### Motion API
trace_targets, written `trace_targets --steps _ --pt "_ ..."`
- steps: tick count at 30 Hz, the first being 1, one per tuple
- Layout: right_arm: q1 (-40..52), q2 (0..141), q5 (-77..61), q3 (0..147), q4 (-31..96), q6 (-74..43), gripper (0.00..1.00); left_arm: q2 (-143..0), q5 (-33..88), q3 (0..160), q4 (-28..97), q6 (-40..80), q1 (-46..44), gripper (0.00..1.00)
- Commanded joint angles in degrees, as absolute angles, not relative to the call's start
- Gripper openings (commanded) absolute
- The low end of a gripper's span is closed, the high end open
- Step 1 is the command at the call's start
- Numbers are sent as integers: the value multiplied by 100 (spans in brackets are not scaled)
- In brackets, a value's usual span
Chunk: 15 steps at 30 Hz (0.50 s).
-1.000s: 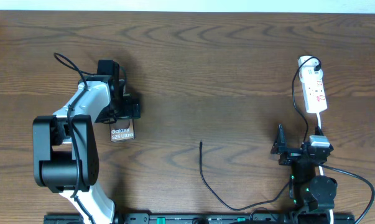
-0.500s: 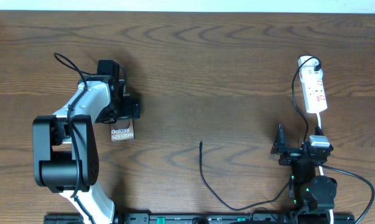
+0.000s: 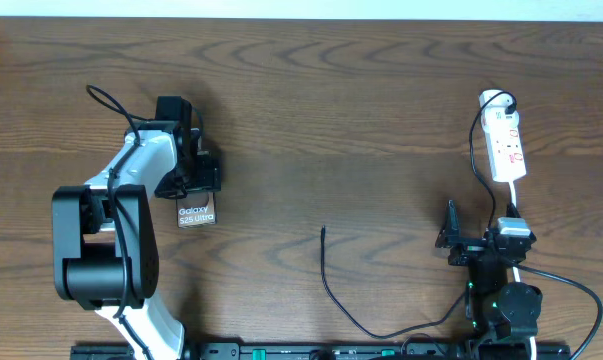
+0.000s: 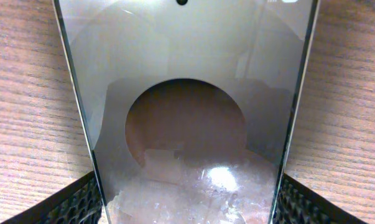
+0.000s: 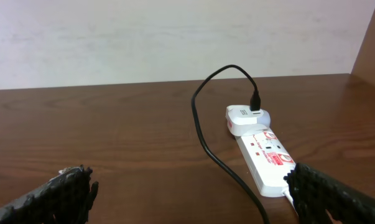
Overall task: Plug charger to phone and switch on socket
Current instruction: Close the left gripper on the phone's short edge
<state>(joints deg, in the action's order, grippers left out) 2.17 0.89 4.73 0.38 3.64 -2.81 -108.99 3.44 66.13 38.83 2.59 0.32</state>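
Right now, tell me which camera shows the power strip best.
Right wrist: the power strip is large, its red markings and plugged-in white adapter clear, and its near end is in view. Overhead shows it whole but small. Left wrist shows none of it.

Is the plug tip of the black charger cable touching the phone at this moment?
Apart. In the overhead view the charger tip lies well right of the phone, with a wide stretch of bare table between them.

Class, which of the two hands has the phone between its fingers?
The left hand: its fingers flank the phone. The right hand is open and empty, facing the socket.
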Motion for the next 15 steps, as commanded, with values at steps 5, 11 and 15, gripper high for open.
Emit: trace_targets --steps 5,11,15 --pt "231 71 521 32 386 -360 99 -11187 209 6331 3957 217 43 72" --pt "231 71 521 32 386 -360 99 -11187 209 6331 3957 220 43 72" --pt "231 71 521 32 386 -360 99 -11187 209 6329 3957 220 43 86"
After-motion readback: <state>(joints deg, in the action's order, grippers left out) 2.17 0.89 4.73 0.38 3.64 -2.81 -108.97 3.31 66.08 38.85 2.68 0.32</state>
